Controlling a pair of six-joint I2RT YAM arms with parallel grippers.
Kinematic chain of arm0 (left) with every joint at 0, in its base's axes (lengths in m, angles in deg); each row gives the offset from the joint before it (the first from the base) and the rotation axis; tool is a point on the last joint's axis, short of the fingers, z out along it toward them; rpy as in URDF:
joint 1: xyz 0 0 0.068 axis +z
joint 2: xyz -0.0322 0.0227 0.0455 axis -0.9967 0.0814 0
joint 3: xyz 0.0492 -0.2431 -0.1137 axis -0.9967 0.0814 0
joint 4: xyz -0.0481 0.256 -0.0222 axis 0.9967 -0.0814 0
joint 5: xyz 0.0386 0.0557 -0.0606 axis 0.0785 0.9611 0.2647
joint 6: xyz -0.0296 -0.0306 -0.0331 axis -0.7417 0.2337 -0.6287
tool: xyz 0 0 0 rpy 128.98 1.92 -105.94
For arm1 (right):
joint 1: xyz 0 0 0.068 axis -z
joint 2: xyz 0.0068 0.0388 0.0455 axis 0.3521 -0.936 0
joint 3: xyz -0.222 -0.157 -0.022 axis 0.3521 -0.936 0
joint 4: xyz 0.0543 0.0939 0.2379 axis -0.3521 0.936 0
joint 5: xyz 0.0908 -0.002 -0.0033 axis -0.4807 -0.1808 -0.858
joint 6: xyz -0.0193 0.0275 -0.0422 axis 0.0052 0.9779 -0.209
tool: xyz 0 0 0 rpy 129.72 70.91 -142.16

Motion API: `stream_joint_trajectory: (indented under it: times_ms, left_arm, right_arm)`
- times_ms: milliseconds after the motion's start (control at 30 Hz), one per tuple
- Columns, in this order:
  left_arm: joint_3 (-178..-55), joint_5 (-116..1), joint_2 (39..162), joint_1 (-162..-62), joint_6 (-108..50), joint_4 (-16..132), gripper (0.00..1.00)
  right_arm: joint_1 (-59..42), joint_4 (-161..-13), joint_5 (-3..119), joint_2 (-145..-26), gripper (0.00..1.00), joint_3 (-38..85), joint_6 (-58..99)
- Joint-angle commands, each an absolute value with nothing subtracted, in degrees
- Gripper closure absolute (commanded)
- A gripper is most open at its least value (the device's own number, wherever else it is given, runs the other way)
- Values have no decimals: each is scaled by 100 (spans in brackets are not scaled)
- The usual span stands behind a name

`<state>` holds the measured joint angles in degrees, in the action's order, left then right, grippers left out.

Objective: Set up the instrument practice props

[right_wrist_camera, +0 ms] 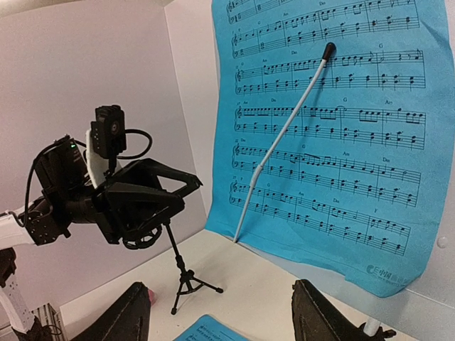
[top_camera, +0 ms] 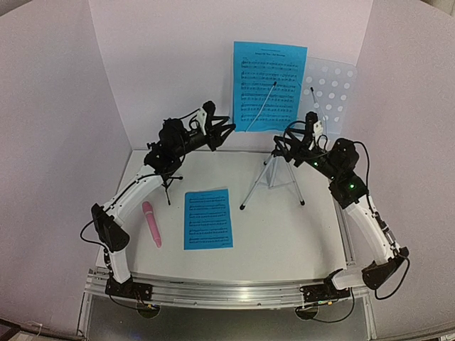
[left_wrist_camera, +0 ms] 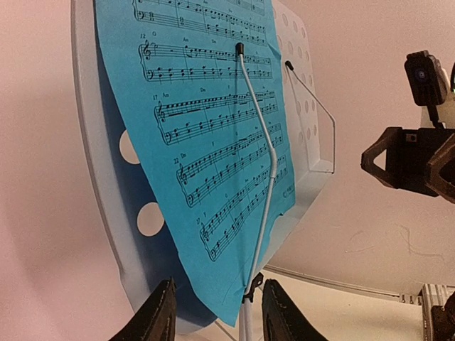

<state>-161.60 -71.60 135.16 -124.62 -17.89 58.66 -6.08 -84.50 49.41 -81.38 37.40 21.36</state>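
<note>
The white perforated music stand [top_camera: 333,89] rises on its silver tripod [top_camera: 272,177] at the back right. One blue sheet-music page [top_camera: 269,85] lies against it under a thin wire arm [left_wrist_camera: 259,135]. My left gripper [left_wrist_camera: 217,320] is open, and the page's lower corner [left_wrist_camera: 227,291] hangs beyond its fingers untouched. My right gripper [right_wrist_camera: 227,323] is open and empty beside the stand's head, facing that page [right_wrist_camera: 334,142]. A second blue page [top_camera: 208,219] lies flat on the table. The pink microphone [top_camera: 151,224] lies to its left. The small black tripod mic holder [top_camera: 168,188] stands behind it.
White backdrop walls close in the table [top_camera: 284,234] at the back and on both sides. An aluminium rail [top_camera: 234,291] runs along the near edge between the arm bases. The two grippers face each other across the stand, the right one [left_wrist_camera: 419,160] showing in the left wrist view.
</note>
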Motion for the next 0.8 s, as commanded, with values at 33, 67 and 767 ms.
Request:
stream_joint_trajectory:
  times_ms: [33, 67, 767]
  left_arm:
    - [-16693, -7060, 13723, -12453, -2114, 5845, 59]
    - [-16737, -7049, 13770, -12453, -2120, 5843, 60]
    - [-17157, -6838, 14056, -12479, -2276, 5979, 100]
  right_arm:
    - [-671, -8529, 4906, -7866, 34, 3667, 2144]
    - [-672, -8529, 4908, -7852, 34, 3663, 2134]
    - [-685, -8542, 4929, -7764, 34, 3567, 2115]
